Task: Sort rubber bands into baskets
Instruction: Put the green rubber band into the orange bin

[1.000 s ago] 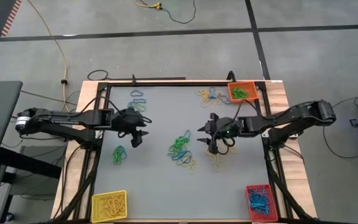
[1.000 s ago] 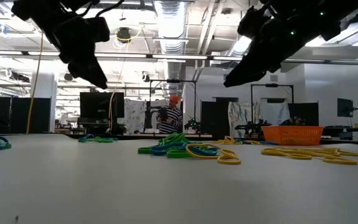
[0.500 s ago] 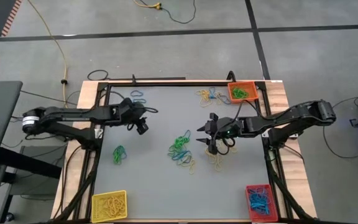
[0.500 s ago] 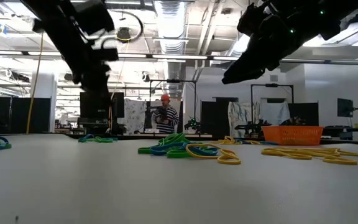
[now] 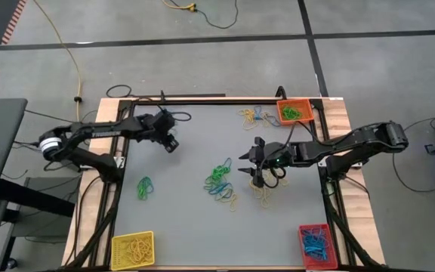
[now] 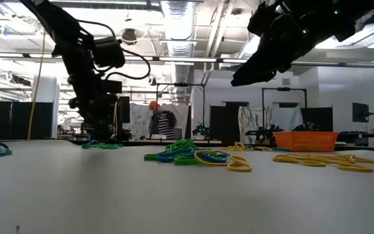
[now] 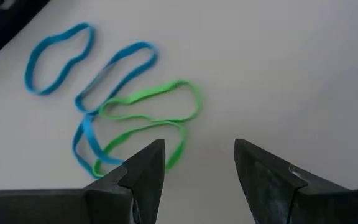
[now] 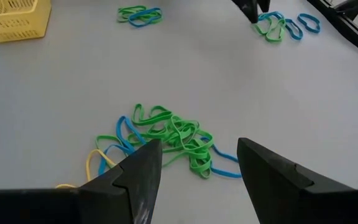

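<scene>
Rubber bands lie loose on the grey table: a green, blue and yellow pile [image 5: 220,181] in the middle, and a blue and green group [image 7: 126,109] at the far left. My left gripper [image 5: 172,145] hangs open just above the table beside that far-left group, fingers slanting down, nothing between them [image 7: 197,165]. My right gripper [image 5: 246,165] stands open above the table right of the middle pile [image 8: 169,137], holding nothing. The baskets sit at the table's corners: orange [image 5: 293,112] far right, yellow [image 5: 132,248] near left, red [image 5: 313,243] near right, each with bands inside.
A small green and blue bunch [image 5: 143,187] lies at the left. Yellow bands [image 5: 265,190] lie under and in front of my right gripper, and mixed bands [image 5: 252,115] beside the orange basket. A dark frame [image 5: 202,99] rims the table. A person stands in the room behind [image 6: 163,122].
My left gripper has swung toward the table's far edge and sunk toward the blue and green bands at the far left, turning as it went; it has stayed open. My right gripper has kept still. No band has moved.
</scene>
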You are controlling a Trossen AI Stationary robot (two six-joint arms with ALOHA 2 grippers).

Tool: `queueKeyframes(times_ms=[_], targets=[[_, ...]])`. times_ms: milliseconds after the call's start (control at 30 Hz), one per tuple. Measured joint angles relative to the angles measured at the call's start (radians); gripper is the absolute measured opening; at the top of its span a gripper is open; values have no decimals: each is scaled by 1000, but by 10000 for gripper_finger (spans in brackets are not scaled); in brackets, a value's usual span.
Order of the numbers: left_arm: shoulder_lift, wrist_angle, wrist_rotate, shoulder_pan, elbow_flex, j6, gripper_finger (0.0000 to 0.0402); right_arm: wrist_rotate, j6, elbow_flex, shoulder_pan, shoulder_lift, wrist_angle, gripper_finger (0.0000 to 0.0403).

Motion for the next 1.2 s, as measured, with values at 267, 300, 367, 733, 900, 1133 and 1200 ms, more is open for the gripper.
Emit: queueKeyframes(times_ms=[267,300,367,733,900,1133,1200], targets=[[22,0,90,111,0,10,183,0,0,0,0,0,4,240],[31,0,103,120,0,17,183,0,0,0,0,0,4,240],[65,2,107,126,1,19,183,0,0,0,0,0,7,240],[202,18,102,130,26,90,163,0,3,0,0,0,8,240],[207,10,132,130,58,139,71,0,3,0,0,0,8,240],[210,18,216,104,85,177,4,0,2,0,0,0,7,240],[210,18,262,79,99,183,1,0,-1,0,0,0,7,240]])
